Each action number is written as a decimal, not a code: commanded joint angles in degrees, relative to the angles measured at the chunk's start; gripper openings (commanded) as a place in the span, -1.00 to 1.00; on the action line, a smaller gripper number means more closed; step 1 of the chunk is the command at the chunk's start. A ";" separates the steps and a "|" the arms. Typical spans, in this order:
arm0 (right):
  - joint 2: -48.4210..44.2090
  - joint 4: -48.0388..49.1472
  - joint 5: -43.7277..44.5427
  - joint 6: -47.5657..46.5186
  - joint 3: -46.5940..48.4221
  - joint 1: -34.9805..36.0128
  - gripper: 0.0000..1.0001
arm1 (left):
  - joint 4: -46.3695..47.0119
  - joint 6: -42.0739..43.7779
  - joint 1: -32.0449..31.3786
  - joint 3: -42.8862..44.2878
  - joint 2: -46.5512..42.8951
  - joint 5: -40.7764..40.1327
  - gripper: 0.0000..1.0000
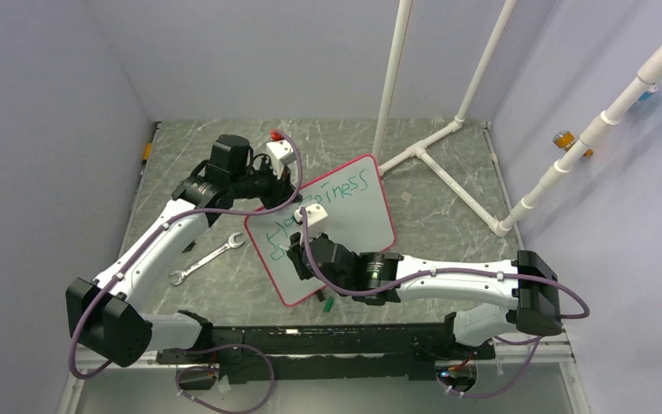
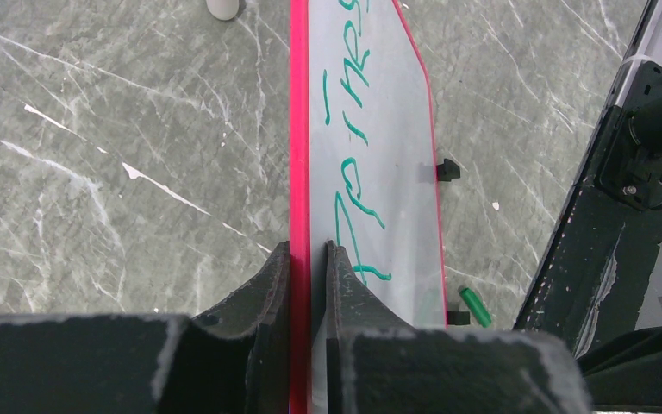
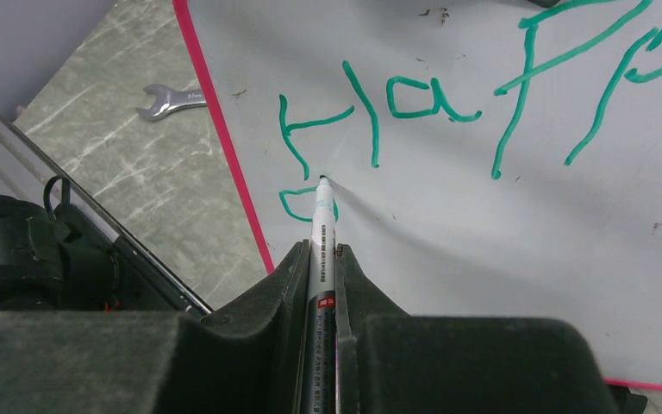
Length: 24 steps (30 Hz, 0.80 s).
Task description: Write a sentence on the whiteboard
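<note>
Silver wrench [image 1: 207, 260] flat on grey marbled table [image 1: 336, 138], left side. Small green cap [image 1: 327, 304] lying near front edge. White pipe frame [image 1: 435, 142] standing at rear right, right beside the whiteboard.

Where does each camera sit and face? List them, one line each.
Top: above and behind the bases, looking down at table, whiteboard, left arm, right arm.
Left wrist: on that arm, looking along the left fingers clamped on the whiteboard's red edge.
Right wrist: on that arm, looking along the right fingers holding a marker to the whiteboard.
Shared: green writing, in all three.
</note>
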 commanded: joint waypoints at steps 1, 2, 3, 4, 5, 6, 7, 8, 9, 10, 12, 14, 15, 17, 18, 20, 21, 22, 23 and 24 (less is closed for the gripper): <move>0.92 0.66 2.21 -1.51 2.78 -0.46 -1.00 | 2.80 3.09 0.14 0.62 -1.18 -4.08 -1.00; 1.03 0.54 2.14 -1.39 2.70 -0.45 -1.00 | 2.82 3.11 0.19 0.60 -1.18 -4.01 -1.00; 1.09 0.36 2.09 -1.15 2.47 -0.39 -1.00 | 2.80 3.12 0.17 0.65 -1.18 -4.02 -1.00; 1.09 0.26 1.97 -0.89 2.22 -0.45 -1.00 | 2.84 3.17 0.19 0.62 -1.16 -4.15 -1.00; 1.09 0.15 1.83 -0.49 1.74 -0.42 -1.00 | 2.80 3.11 0.16 0.57 -1.26 -4.16 -1.00; 0.99 0.13 1.78 -0.03 1.35 -0.46 -1.00 | 2.85 3.20 0.21 0.57 -1.27 -4.16 -1.00; 0.78 0.12 1.67 0.45 0.71 -0.46 -1.00 | 2.80 3.21 0.17 0.58 -1.27 -4.23 -1.00; 0.62 0.05 1.65 0.96 0.15 -0.45 -1.00 | 2.80 3.21 0.15 0.61 -1.27 -4.25 -1.00; 0.40 0.07 1.60 1.48 -0.53 -0.46 -1.00 | 2.80 3.25 0.20 0.63 -1.27 -4.25 -1.00; 0.18 0.04 1.51 2.24 -1.41 -0.46 -1.00 | 2.80 3.23 0.17 0.61 -1.27 -4.23 -1.00; -0.25 0.10 1.16 3.25 -2.65 -0.43 -1.00 | 2.80 3.23 0.14 0.68 -1.27 -4.25 -1.00; -0.59 0.05 0.80 4.00 -3.68 -0.33 -1.00 | 2.78 3.18 0.20 0.64 -1.22 -4.23 -1.00; -0.68 -0.03 0.67 4.29 -4.12 -0.29 -1.00 | 2.75 3.18 0.20 0.61 -1.27 -4.33 -1.00; -0.62 -0.13 0.51 4.63 -4.77 -0.20 -1.00 | 2.71 3.19 0.18 0.57 -1.29 -4.38 -1.00; -0.38 -0.28 0.51 4.76 -4.91 -0.20 -1.00 | 2.72 3.18 0.16 0.50 -1.28 -4.37 -1.00; 0.18 -0.54 0.34 4.90 -4.87 -0.01 -1.00 | 2.77 3.21 0.21 0.53 -1.33 -4.43 -1.00; 0.51 -0.72 0.25 4.91 -4.74 0.18 -1.00 | 2.72 3.19 0.16 0.54 -1.23 -4.43 -1.00; 0.98 -0.83 0.17 4.91 -4.55 0.40 -1.00 | 2.72 3.28 0.17 0.51 -1.27 -4.38 -1.00; 1.42 -0.92 0.08 4.91 -4.33 0.54 -1.00 | 2.71 3.27 0.15 0.54 -1.27 -4.46 -1.00; 1.98 -1.01 -0.01 4.91 -4.11 0.73 -1.00 | 2.71 3.27 0.18 0.63 -1.27 -4.44 -1.00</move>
